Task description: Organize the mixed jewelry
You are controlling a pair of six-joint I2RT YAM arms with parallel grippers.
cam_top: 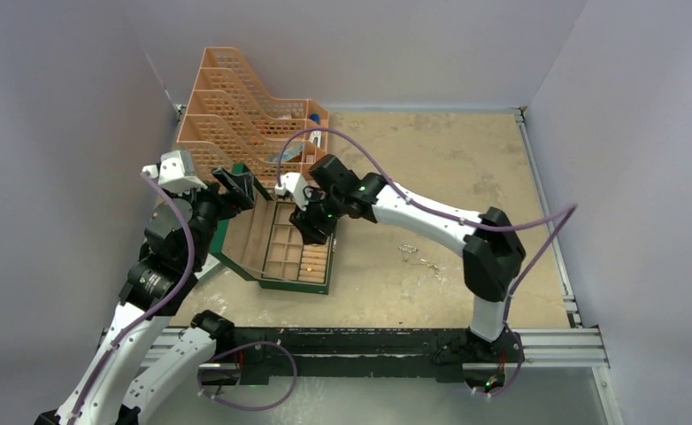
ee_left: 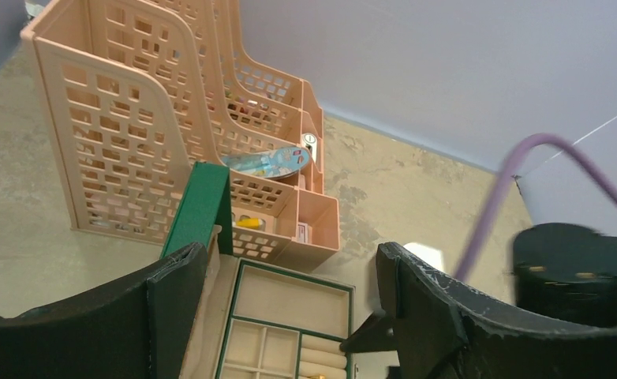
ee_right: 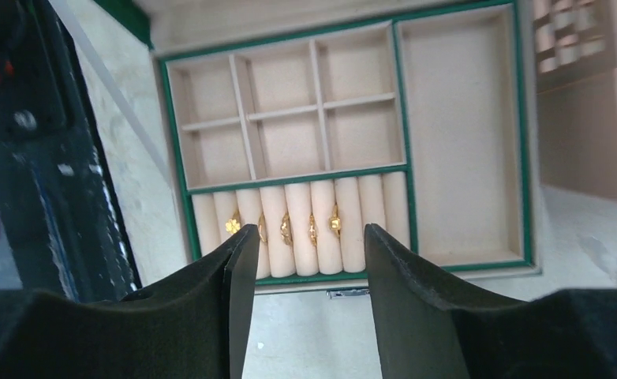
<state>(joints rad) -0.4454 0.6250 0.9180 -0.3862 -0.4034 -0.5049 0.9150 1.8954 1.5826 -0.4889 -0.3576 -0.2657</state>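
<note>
Nearest to you, on the bare table [cam_top: 466,177] to the right of the box, lie a few small silvery pieces [cam_top: 419,257]. They are loose on the surface and well apart from both arms, and they are too small to tell their shape.

Next comes the green box [ee_right: 524,158], which stands open on the left half of the table. Your right gripper [ee_right: 308,237] hangs directly above it and points down. Its two fingers are spread apart, and nothing is between them. Under the fingers you see the ring rolls [ee_right: 372,213] along the right side of the box. Five gold rings [ee_right: 285,227] sit in the slots between the rolls, side by side. Left of the rolls, the six square compartments [ee_right: 286,99] have nothing in them that you can see, and the same goes for the long compartment [ee_right: 459,134] beside them.

Your left gripper [ee_left: 289,257] is at the left side of the box, close to the raised lid [ee_left: 203,207]. Its fingers also stand wide apart and hold nothing. The lid edge rises just beyond the left finger. You cannot tell from these views if it touches.

Farthest, against the back corner, stands the peach organiser [cam_top: 236,106], just behind the box.
</note>
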